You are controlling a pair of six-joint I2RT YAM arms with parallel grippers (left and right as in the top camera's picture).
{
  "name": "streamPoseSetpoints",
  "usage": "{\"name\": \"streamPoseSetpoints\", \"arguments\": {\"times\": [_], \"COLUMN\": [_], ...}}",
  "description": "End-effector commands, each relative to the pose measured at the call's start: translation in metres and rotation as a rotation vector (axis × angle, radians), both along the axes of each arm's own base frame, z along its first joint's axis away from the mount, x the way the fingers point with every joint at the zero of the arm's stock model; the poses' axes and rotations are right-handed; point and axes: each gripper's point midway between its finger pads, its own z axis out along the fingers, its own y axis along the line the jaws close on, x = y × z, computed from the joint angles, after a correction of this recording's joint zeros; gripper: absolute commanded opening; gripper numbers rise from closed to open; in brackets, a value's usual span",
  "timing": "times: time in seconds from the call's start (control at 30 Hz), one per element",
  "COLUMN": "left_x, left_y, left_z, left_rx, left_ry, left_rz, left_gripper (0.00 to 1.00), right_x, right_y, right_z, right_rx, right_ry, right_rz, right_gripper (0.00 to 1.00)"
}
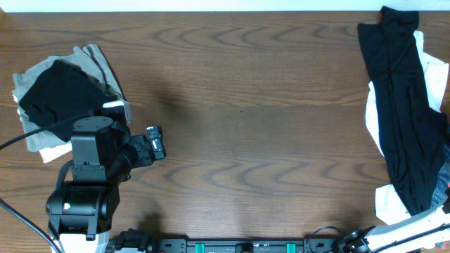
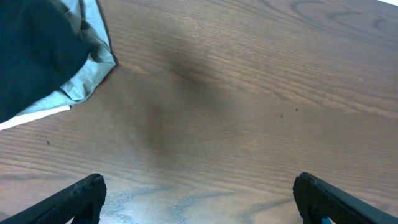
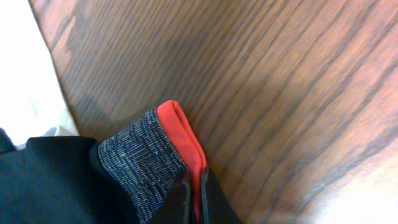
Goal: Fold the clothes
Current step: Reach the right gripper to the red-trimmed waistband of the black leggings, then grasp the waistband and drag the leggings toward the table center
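From above, the folded pile [image 1: 60,95] lies at the left edge of the bench [image 1: 267,119], near the left end effector [image 1: 156,144]. At the right edge a black garment [image 1: 404,119] lies spread over white cloth [image 1: 437,77].

In the left wrist view, the left end effector's fingers [image 2: 78,198] stand wide apart above bare wood, holding nothing.

In the right wrist view, the right end effector [image 3: 196,196] is clamped on the red hem of a grey knitted garment [image 3: 140,158].
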Motion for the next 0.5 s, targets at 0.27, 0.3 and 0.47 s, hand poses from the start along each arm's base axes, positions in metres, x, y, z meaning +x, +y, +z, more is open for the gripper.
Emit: {"name": "streamPoseSetpoints", "arguments": {"times": [0.27,0.3,0.47], "left_x": [0.002,0.002,0.003], "left_y": [-0.001,-0.001,-0.001], "left_z": [0.007,0.007,0.008], "left_rx": [-0.015,-0.015,-0.015], "left_ry": [-0.016,-0.017,-0.023], "left_rz": [0.004,0.004,0.004], "left_gripper": [0.98,0.98,0.98], "right_x": [0.029,0.032,0.056], "right_y": [0.034,0.044,0.156], "right_z": [0.161,0.180,0.264], "right_rx": [-0.170,-0.191,-0.197], "right_ry": [-0.255,-0.281,-0.427], "right_rz": [0.092,0.115,0.369], "right_gripper": [0.01,0.01,0.01]}}
